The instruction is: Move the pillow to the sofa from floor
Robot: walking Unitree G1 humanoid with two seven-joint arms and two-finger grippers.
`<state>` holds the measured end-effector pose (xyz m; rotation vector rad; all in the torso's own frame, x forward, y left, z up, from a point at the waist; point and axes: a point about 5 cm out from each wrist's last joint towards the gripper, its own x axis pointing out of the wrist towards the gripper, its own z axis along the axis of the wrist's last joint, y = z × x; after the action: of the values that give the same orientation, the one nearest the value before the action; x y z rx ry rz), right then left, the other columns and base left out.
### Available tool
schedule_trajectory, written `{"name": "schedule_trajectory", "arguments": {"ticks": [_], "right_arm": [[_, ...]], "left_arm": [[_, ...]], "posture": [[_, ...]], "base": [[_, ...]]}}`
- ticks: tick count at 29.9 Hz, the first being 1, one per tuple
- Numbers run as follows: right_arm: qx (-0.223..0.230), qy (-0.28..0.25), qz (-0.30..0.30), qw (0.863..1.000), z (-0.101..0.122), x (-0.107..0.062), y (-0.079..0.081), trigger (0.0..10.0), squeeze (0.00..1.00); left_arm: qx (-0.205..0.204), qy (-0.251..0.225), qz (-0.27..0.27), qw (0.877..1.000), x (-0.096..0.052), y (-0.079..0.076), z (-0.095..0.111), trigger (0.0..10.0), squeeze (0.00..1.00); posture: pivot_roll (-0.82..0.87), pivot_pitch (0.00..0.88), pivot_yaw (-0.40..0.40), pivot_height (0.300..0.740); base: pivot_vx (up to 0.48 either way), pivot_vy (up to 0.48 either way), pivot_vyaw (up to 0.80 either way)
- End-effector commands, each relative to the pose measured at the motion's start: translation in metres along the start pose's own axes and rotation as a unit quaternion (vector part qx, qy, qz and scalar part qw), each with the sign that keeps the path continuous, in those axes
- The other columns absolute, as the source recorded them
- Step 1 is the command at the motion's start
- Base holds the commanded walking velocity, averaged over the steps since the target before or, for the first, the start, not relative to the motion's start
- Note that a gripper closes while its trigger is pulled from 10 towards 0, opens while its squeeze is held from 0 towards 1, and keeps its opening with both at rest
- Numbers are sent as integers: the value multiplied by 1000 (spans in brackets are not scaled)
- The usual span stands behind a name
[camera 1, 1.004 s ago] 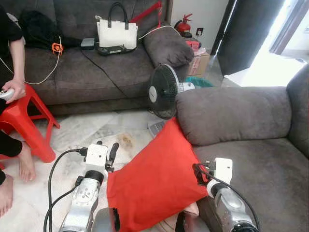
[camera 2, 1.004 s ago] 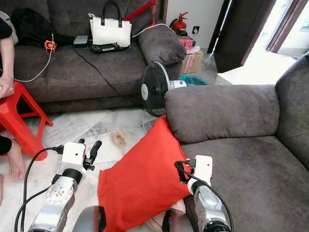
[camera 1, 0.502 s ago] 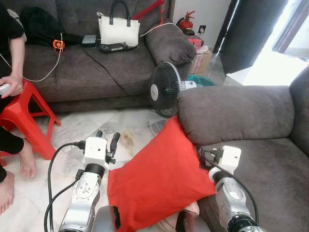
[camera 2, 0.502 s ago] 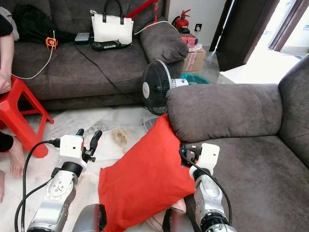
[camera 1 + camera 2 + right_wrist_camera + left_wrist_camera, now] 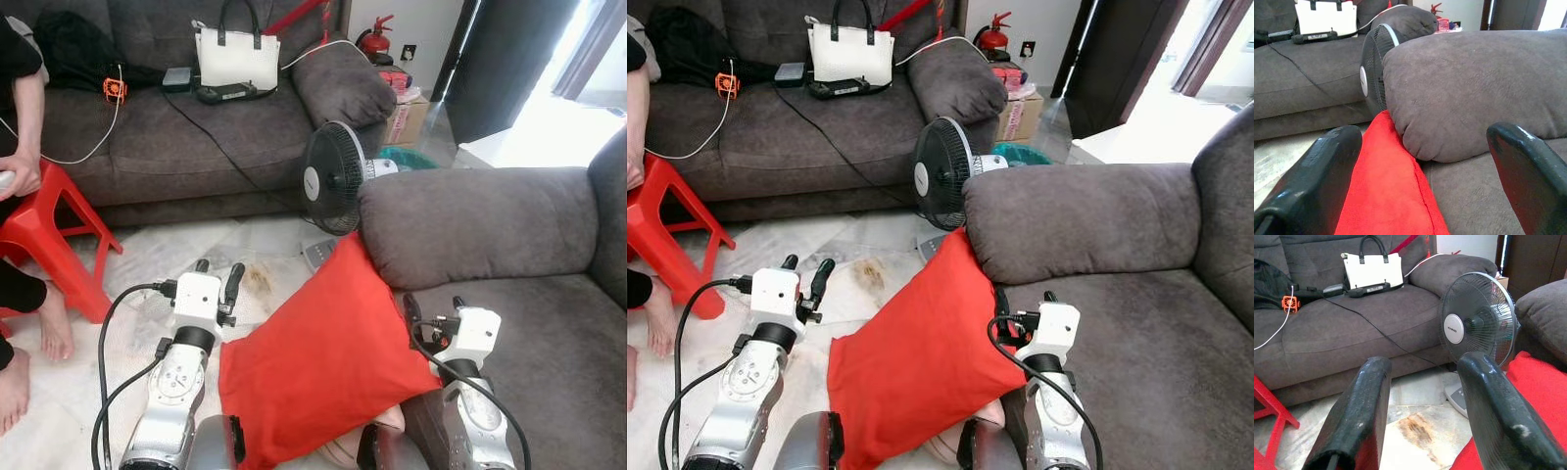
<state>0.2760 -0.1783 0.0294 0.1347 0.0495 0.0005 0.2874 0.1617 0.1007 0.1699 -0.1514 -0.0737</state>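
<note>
Both end effectors are spread wide and holding nothing: our left end effector (image 5: 217, 279) hangs over the floor (image 5: 157, 264) beside the red pillow (image 5: 323, 362), our right end effector (image 5: 1021, 305) at its other edge. We're partway, we'd say: the pillow leans on the sofa (image 5: 529, 323) front, top corner touching the armrest (image 5: 470, 230), not yet on the seat. On the far sofa (image 5: 176, 127) stands a white handbag (image 5: 238, 59), contents hidden.

Pillow (image 5: 323, 362): lower edge mostly in view between the robot's arms; top corner tucked under the sofa armrest (image 5: 470, 230).
Person (image 5: 20, 176): cut off by the frame's edge; an arm and bare feet show.
Fan (image 5: 333, 181): base partly hidden by the pillow.
</note>
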Motion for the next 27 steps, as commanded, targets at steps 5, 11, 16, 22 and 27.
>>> {"name": "schedule_trajectory", "arguments": {"ticks": [5, 11, 16, 22, 27], "right_arm": [[-2, 5, 8, 1000, 6, 7, 3, 10000, 0], [-3, 25, 17, 1000, 2, 7, 4, 10000, 0], [-2, 35, 22, 999, 0, 6, 4, 10000, 0], [-6, 31, 26, 999, 1, 6, 4, 10000, 0], [-12, 60, 29, 998, -5, 8, 2, 10000, 0]], "left_arm": [[5, 8, -2, 1000, 0, -3, -2, 10000, 0], [2, 12, 0, 1000, -2, -4, -4, 10000, 0], [0, 15, 1, 1000, -4, -5, -5, 10000, 0], [-1, 18, 1, 1000, -6, -5, -7, 10000, 0], [-3, 23, 2, 1000, -6, -5, -8, 10000, 0]], "posture": [[116, 44, -103, 606], [113, 51, -113, 572], [113, 55, -120, 547], [114, 59, -124, 514], [115, 60, -128, 514]], "base": [[0, 0, 0], [0, 0, 0], [0, 0, 0], [0, 0, 0], [0, 0, 0]]}}
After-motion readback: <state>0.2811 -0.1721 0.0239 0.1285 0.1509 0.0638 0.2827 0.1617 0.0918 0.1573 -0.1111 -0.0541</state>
